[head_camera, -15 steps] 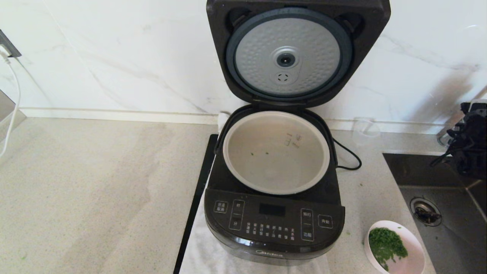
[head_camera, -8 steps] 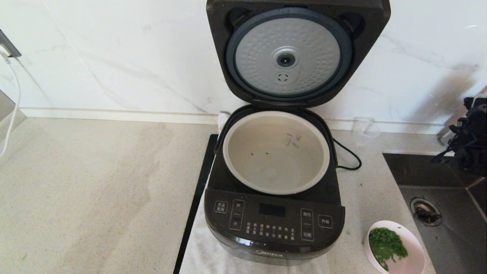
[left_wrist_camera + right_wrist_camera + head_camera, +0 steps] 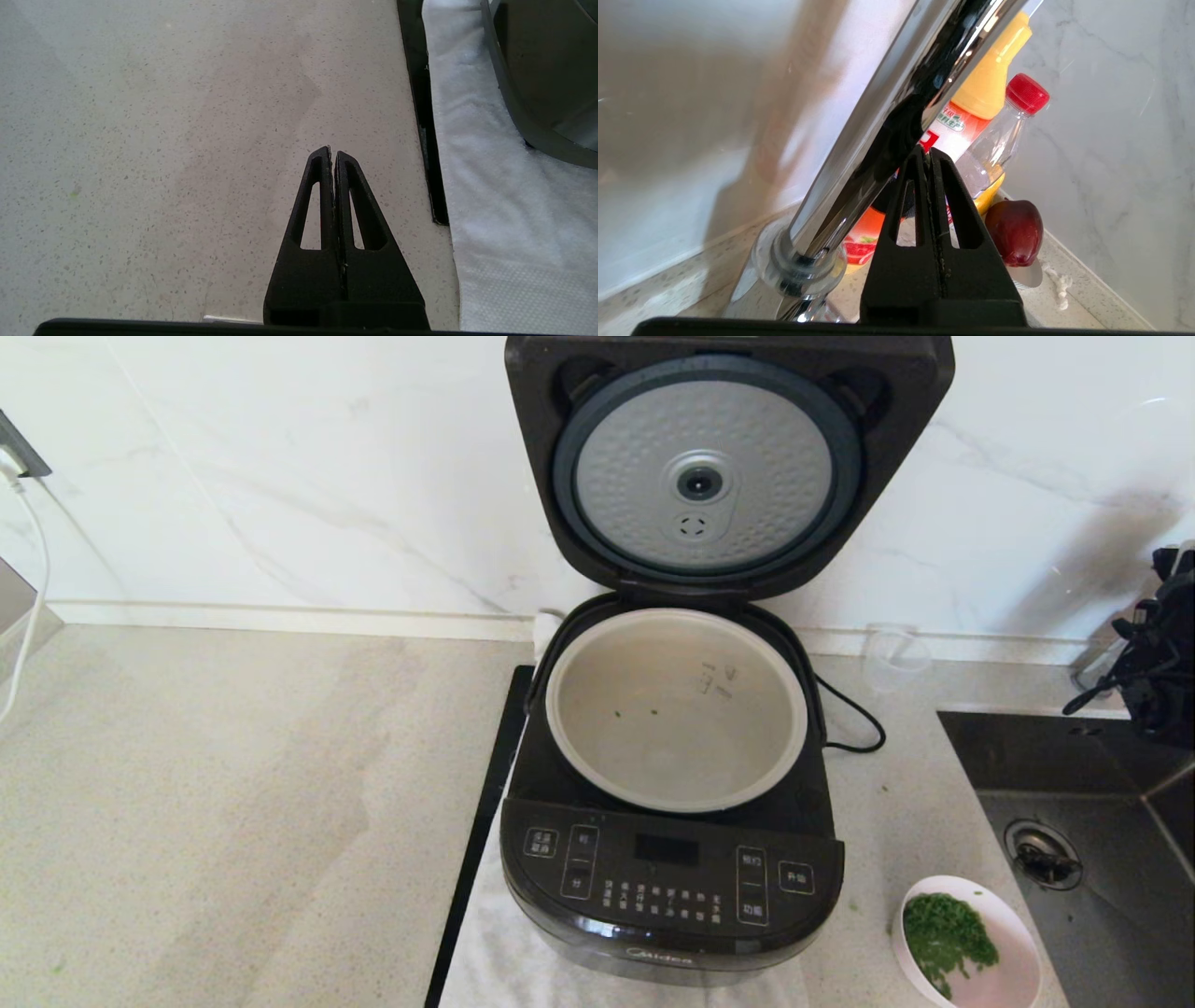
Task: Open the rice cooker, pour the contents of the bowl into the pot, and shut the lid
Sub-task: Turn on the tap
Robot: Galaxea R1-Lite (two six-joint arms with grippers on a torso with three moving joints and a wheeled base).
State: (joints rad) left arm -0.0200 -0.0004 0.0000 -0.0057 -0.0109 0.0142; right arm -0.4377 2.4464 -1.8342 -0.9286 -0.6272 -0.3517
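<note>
The black rice cooker [image 3: 670, 887] stands in the middle of the counter with its lid [image 3: 728, 467] swung up, the dimpled silver disc facing me. Its beige pot [image 3: 677, 709] holds only a couple of green specks. The pale pink bowl [image 3: 971, 943] with its heap of chopped green bits [image 3: 948, 933] sits on the counter at the front right, beside the sink. My right arm [image 3: 1158, 672] is at the far right edge above the sink; its gripper [image 3: 928, 151] is shut and empty, close to the chrome tap. My left gripper [image 3: 332, 150] is shut over bare counter, left of the cooker.
A dark sink [image 3: 1083, 840] with a drain lies at the right. A chrome tap [image 3: 896, 116], bottles [image 3: 999, 135] and a red fruit [image 3: 1015, 231] stand behind it. A clear cup [image 3: 894, 658] and the black cord [image 3: 854, 719] are behind the cooker, which rests on a white cloth [image 3: 504, 196].
My right arm has drawn further to the right and slightly up, towards the picture's edge. The cooker, bowl and left arm have stayed put.
</note>
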